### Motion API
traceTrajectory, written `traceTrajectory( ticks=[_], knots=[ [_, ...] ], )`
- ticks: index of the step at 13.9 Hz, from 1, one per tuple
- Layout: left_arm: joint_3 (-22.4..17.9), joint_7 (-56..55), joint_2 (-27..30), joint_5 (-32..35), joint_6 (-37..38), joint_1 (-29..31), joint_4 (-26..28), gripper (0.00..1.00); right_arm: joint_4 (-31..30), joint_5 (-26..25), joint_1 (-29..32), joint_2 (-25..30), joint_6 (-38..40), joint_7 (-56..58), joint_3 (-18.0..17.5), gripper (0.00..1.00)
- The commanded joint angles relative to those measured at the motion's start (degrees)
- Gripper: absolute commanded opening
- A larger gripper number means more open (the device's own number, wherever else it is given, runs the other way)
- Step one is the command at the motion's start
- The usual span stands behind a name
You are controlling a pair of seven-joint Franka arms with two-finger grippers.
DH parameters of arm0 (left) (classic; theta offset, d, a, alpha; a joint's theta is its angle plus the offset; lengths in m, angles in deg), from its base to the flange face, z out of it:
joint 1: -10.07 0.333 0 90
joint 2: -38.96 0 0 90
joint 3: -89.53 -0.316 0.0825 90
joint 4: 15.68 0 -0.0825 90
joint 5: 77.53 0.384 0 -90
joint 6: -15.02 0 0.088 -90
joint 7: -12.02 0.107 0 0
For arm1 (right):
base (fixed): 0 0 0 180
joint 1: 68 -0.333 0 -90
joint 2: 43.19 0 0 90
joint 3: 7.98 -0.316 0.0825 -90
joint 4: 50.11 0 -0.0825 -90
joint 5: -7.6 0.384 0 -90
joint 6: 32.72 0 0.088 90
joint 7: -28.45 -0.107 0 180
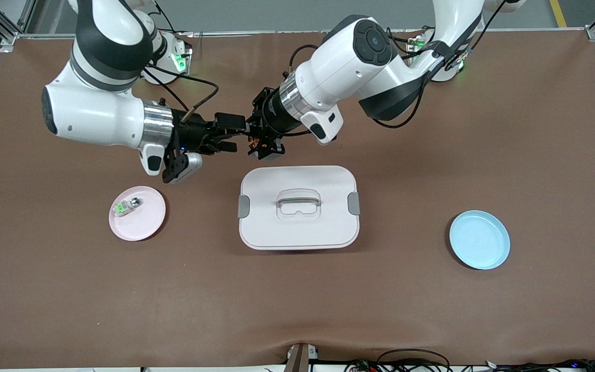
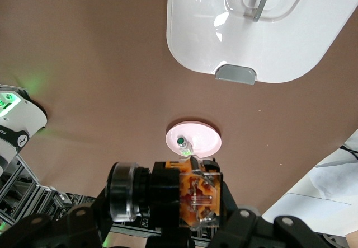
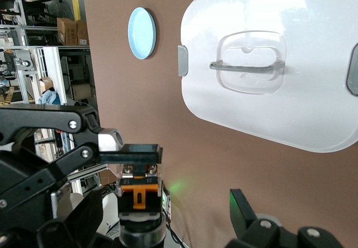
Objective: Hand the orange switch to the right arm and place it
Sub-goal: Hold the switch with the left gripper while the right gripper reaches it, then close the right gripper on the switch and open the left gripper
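My left gripper (image 1: pixel 257 138) is shut on the orange switch (image 1: pixel 252 140), held up over the brown mat beside the white box. In the left wrist view the switch (image 2: pixel 193 195) shows a clear orange end, a black body and a silver ring between that gripper's (image 2: pixel 168 217) fingers. My right gripper (image 1: pixel 229 133) meets it from the right arm's end, open. In the right wrist view the switch (image 3: pixel 140 200) stands between the open fingers (image 3: pixel 245 206) of the right gripper (image 3: pixel 151 209), with a gap on that finger's side.
A white lidded box (image 1: pixel 298 235) with a clear handle lies mid-table. A pink plate (image 1: pixel 147 225) carrying a green-and-white part (image 1: pixel 127 205) sits toward the right arm's end. A blue plate (image 1: pixel 479 239) sits toward the left arm's end.
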Motion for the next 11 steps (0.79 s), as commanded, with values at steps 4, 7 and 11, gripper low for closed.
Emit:
traceTrajectory(
  ticks=[4, 7, 11],
  knots=[
    [-0.5, -1.7, -0.2, 0.0, -1.0, -1.0, -0.6, 0.0, 2.8, 1.0, -1.6, -1.3, -0.2, -3.2, 0.2, 0.82],
    [-0.5, -1.7, -0.4, -0.1, -1.0, -1.0, -0.6, 0.0, 3.2, 1.0, -1.6, -1.3, -0.1, -3.6, 0.2, 0.0],
    [-0.5, -1.6, -0.9, -0.1, -1.1, -1.0, -0.6, 0.0, 3.3, 0.9, -1.9, -1.3, -0.2, -5.8, 0.2, 0.0]
  ],
)
